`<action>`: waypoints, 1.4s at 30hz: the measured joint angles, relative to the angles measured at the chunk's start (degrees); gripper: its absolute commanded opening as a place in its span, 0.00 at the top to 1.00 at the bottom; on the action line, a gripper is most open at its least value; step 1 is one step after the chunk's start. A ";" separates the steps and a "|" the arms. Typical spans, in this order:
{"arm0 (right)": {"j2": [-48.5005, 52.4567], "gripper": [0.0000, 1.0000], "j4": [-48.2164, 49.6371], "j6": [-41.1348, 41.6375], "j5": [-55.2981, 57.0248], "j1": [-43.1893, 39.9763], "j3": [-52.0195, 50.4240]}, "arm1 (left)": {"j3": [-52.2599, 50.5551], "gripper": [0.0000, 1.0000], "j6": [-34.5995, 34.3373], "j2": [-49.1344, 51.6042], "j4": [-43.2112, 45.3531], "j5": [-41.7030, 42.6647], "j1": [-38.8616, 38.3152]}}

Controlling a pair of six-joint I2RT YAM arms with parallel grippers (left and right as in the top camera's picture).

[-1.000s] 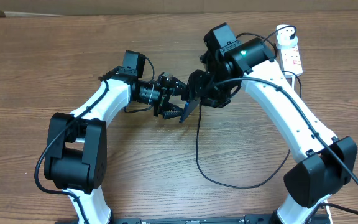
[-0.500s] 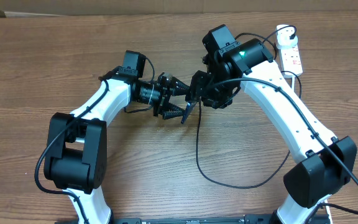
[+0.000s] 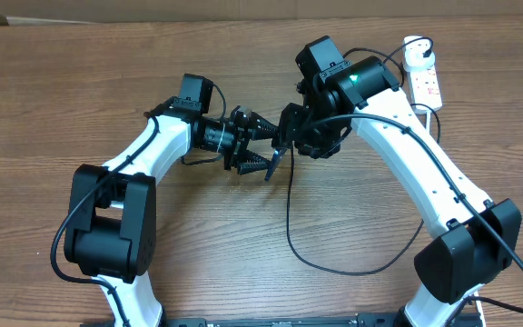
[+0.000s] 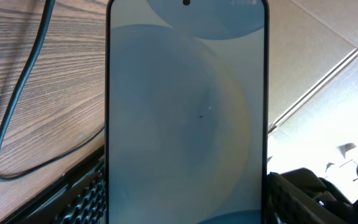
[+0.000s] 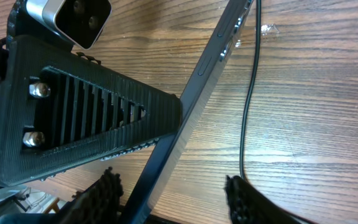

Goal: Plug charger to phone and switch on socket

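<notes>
My left gripper (image 3: 261,151) is shut on the phone (image 3: 274,163) and holds it above the table at the middle. In the left wrist view the light blue screen (image 4: 185,106) fills the frame between my jaws (image 4: 185,202). My right gripper (image 3: 287,136) is open and its fingers (image 5: 173,196) straddle the phone's dark edge (image 5: 201,99) without gripping it. The charger's thin black cable (image 3: 291,222) hangs from the phone's end and loops over the table (image 5: 247,118) (image 4: 14,99). Whether its tip sits in the phone is hidden. The socket (image 3: 425,84) lies at the far right.
A white plug (image 3: 415,44) sits at the strip's far end. The cable's loop (image 3: 352,271) reaches near the front of the wooden table (image 3: 80,82), under my right arm. Cardboard boxes (image 4: 328,81) stand beyond the table.
My right gripper has shifted slightly toward the phone, and the phone's dark edge shows shorter than a second ago. Nothing has moved in the last half second.
</notes>
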 measured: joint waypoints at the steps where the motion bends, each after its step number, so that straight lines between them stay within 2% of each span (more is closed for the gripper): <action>1: 0.00 0.35 -0.07 0.17 -0.02 0.00 0.00 | 0.00 0.49 0.00 0.00 0.00 0.02 0.00; 5: 0.00 0.25 -0.31 0.24 0.31 0.00 0.00 | 0.00 0.49 0.00 0.00 0.02 0.02 0.00; 8: 0.00 0.22 -0.31 0.11 0.39 0.00 0.00 | 0.00 0.49 0.00 0.00 0.00 0.00 0.00; 42: 0.00 0.22 0.70 0.11 0.39 -0.02 0.00 | 0.00 0.49 0.00 0.00 0.02 -0.48 0.00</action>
